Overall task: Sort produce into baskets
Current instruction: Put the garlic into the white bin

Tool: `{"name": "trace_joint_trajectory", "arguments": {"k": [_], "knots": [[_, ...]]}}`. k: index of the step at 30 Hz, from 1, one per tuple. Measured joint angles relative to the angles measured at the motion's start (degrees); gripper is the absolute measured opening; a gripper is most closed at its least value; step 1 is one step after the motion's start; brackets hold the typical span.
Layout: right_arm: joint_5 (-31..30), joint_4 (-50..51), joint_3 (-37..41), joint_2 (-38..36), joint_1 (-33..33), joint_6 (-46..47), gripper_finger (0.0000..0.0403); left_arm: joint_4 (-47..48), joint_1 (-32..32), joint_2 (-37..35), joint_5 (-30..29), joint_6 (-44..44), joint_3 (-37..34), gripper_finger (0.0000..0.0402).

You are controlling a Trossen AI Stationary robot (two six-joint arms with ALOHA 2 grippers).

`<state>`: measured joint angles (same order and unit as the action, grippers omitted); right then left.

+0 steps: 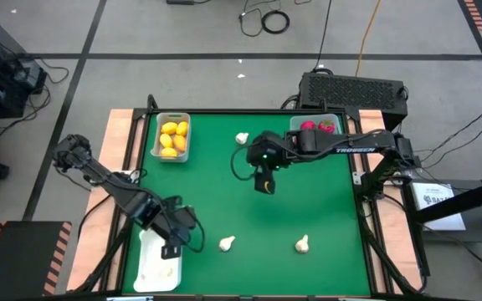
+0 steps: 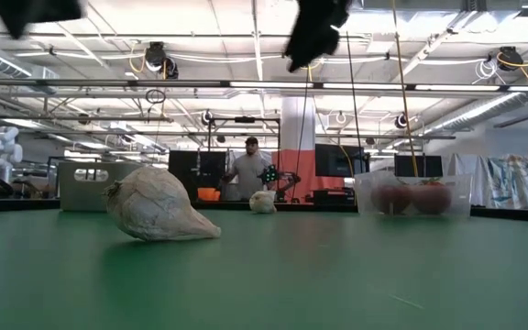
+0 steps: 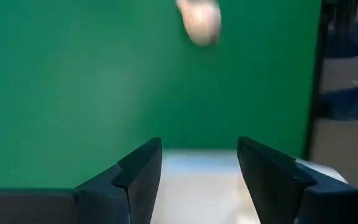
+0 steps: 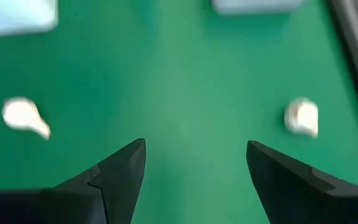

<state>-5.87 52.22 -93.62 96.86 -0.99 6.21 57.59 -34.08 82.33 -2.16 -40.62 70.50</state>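
Sorting looks more than half done. About 6 yellow fruits point(image 1: 173, 137) lie in the grey-white bin point(image 1: 159, 155), and red fruits point(image 1: 317, 127) sit in the clear bin point(image 1: 295, 124). The white tray point(image 1: 143, 274) holds at least 1 pale bulb, though I cannot count them well. 3 garlic bulbs are left on the green bench point(image 1: 308, 201).

The left end effector point(image 1: 172, 248) hangs over the edge of the white tray. Its fingers are spread apart and hold nothing. 1 loose bulb point(image 1: 227, 243) lies near it, out on the green, away from the tray.

The right end effector point(image 1: 264, 183) hangs above the middle of the bench, well apart from the left one. Its fingers are spread too, and empty. A second bulb point(image 1: 242, 138) lies behind it, toward the bins. The third bulb point(image 1: 303, 244) lies in front of it, near the front edge. In its wrist view, 2 bulbs show ahead, 1 past each finger.

My guess is that all 3 loose bulbs belong in the white tray.

White letters run along the right arm point(image 1: 341, 150). They look like the maker's name, but they are too small to read for sure.
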Motion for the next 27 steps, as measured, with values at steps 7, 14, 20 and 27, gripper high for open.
{"name": "trace_joint_trajectory", "arguments": {"k": [7, 14, 20, 27], "knots": [[-0.1, 12.9, 0.0, 0.02, 0.18, 5.75, 0.027, -6.24, 4.43, 2.99, -8.44, 14.65, 0.02, 0.0217], [-0.13, 20.66, 1.01, 0.02, 2.51, 5.21, 0.027, -18.96, 10.86, 9.96, -1.86, 9.75, 0.04, 0.0217], [-0.13, 21.49, 4.93, 0.04, 5.36, 1.39, 0.027, -29.76, 12.97, 16.2, 7.38, 0.96, 0.04, 0.0217], [-0.07, 21.41, 10.86, 0.04, 6.35, -0.81, 0.027, -36.75, 11.93, 20.97, 5.4, 1.56, 0.07, 0.0217]]}}
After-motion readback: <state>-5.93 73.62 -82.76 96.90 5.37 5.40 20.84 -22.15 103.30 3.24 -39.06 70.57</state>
